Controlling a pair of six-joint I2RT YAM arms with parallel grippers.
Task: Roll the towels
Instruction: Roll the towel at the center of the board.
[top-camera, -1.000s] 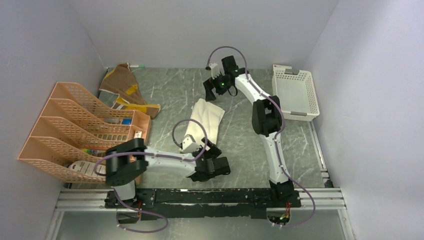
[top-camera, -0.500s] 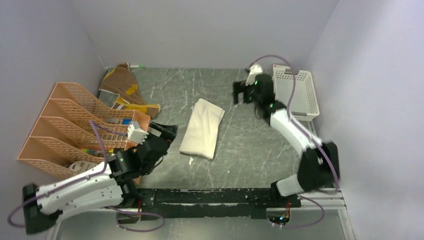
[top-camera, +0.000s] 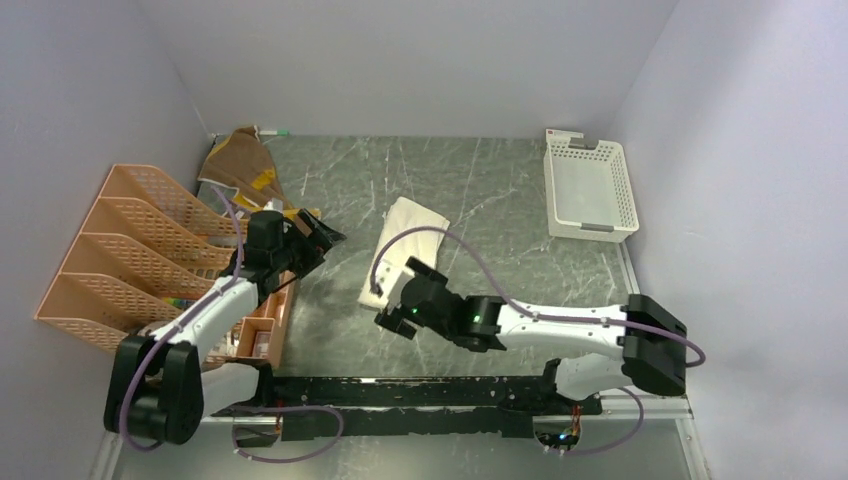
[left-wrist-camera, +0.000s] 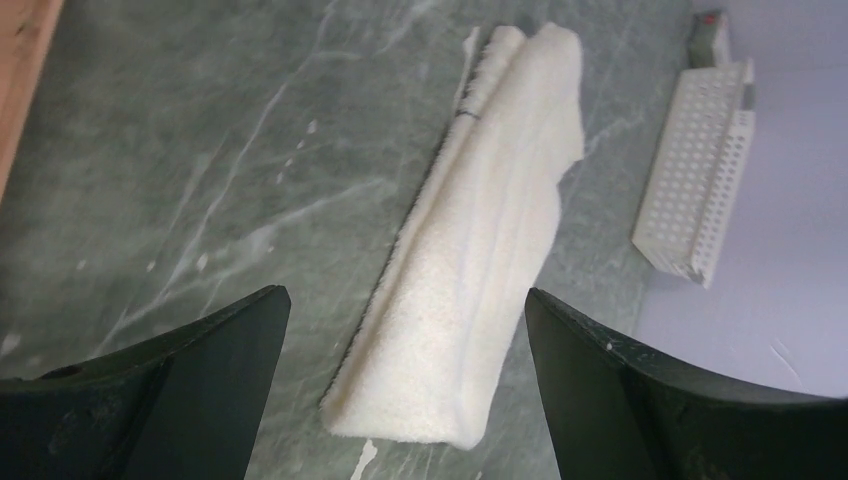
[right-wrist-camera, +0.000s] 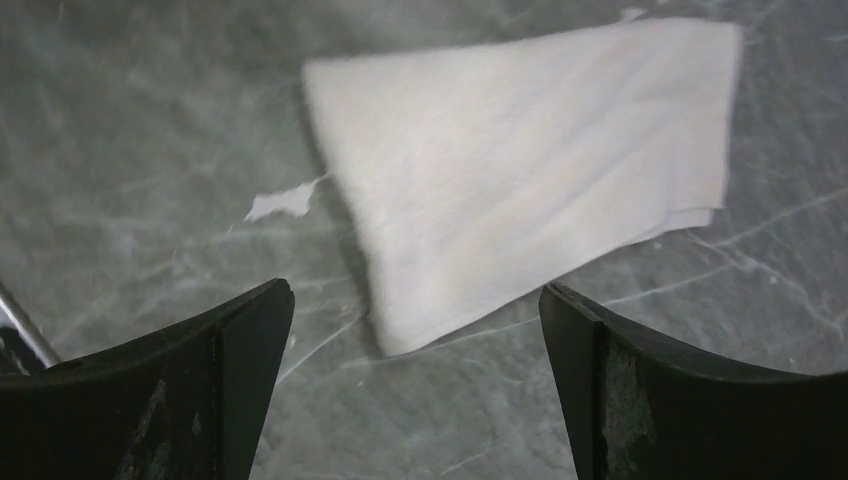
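The right gripper (top-camera: 388, 305) hangs wide open and empty just over the near short end of the white towel (top-camera: 415, 225). The towel lies flat on the surface (top-camera: 500, 250), folded into a strip and not yet rolled. Its long axis runs near to far, with the far end leaning slightly right. The step in hand looks like the approach for the first roll. Next the gripper must drop onto that near edge, pinch it and turn it toward the far end. The left gripper (top-camera: 322, 238), also open and empty, hovers left of the towel. The brown towel (top-camera: 243, 158) sits crumpled in the far-left corner.
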